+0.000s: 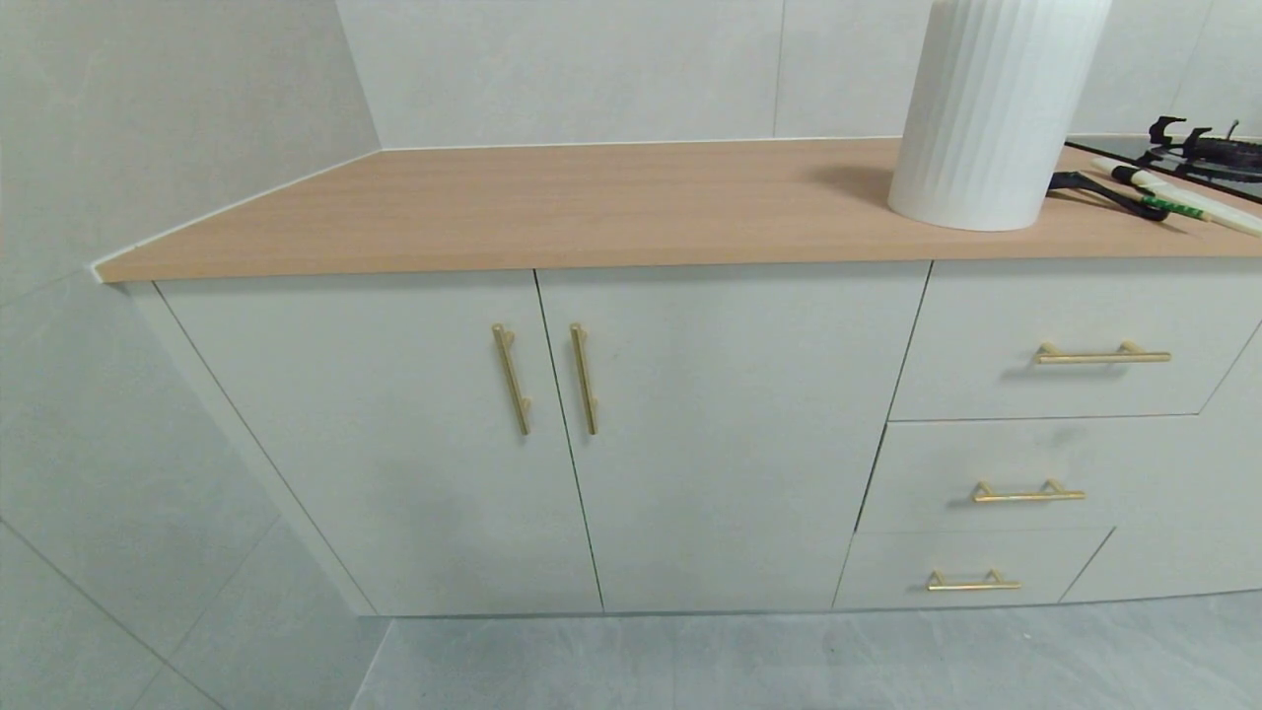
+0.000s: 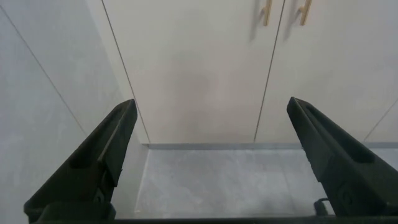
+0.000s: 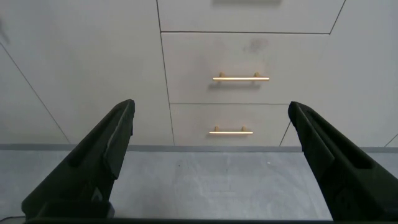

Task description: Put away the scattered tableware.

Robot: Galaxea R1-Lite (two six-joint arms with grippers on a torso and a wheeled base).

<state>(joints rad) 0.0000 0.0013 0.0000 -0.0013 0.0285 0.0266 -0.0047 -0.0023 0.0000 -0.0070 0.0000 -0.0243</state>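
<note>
Scattered tableware lies at the far right of the wooden countertop: a black-handled utensil and a white utensil with a green band, beside a tall white ribbed container. My left gripper hangs low in front of the double cupboard doors, open with nothing between its fingers. My right gripper hangs low before the lower drawers, also open and holding nothing.
White cabinets under the counter have two doors with vertical gold handles and three drawers with gold handles. A black stove sits at the back right. Grey tiled walls close the left side; grey floor lies below.
</note>
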